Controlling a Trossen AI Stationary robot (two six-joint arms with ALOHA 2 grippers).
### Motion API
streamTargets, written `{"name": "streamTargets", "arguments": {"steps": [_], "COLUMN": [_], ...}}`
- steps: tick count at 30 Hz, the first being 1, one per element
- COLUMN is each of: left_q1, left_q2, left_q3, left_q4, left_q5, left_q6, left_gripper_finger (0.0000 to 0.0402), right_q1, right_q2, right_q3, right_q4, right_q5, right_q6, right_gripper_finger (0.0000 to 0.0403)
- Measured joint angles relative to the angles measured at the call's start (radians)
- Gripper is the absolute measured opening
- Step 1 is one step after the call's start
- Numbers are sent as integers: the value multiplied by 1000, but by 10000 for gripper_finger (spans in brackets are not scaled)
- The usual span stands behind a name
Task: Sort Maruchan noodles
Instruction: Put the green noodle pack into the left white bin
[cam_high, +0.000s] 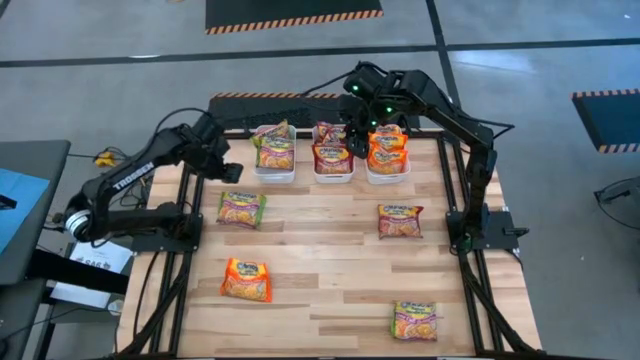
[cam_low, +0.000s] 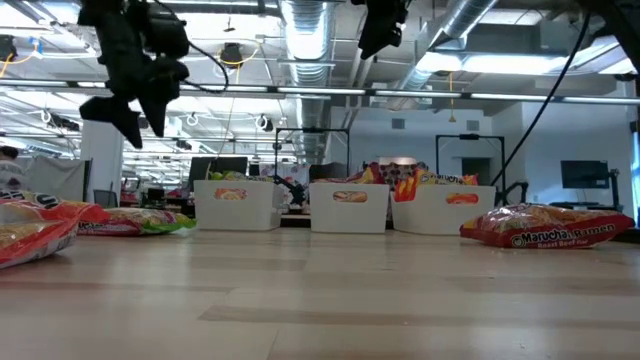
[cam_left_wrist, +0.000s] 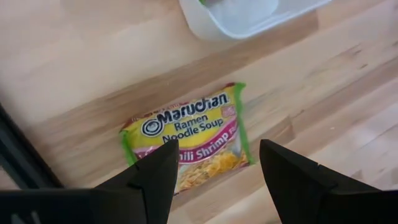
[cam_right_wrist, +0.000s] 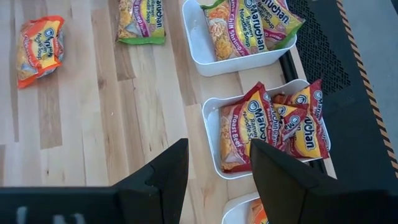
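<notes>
One green-trimmed packet (cam_left_wrist: 186, 142) lies on the table just below the left gripper (cam_left_wrist: 214, 177), jaws open and empty, long axis across them

Glossy orange-yellow Maruchan noodles lie flat on the surface: a green-trimmed packet (cam_high: 241, 208), a maroon one (cam_high: 400, 220), an orange one (cam_high: 246, 279), another green-trimmed (cam_high: 415, 320). More packets fill three bins (cam_high: 332, 176), sorted by trim colour.
</notes>
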Motion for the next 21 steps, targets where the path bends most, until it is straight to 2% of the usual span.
{"name": "streamTargets", "arguments": {"steps": [4, 9, 21], "left_q1": [-23, -44, -47], "left_q2": [50, 130, 294], "left_q3": [-32, -34, -33], "left_q4": [28, 42, 39], "left_q5": [1, -50, -57], "left_q6": [20, 80, 216], "left_gripper_finger": [210, 210, 210], "right_q1": [5, 10, 11], "right_q2": [0, 0, 0], "right_q3": [0, 0, 0], "right_q4": [0, 0, -1], "right_q5": [0, 0, 0], "right_q6": [0, 0, 9], "right_gripper_finger": [196, 196, 196]}}
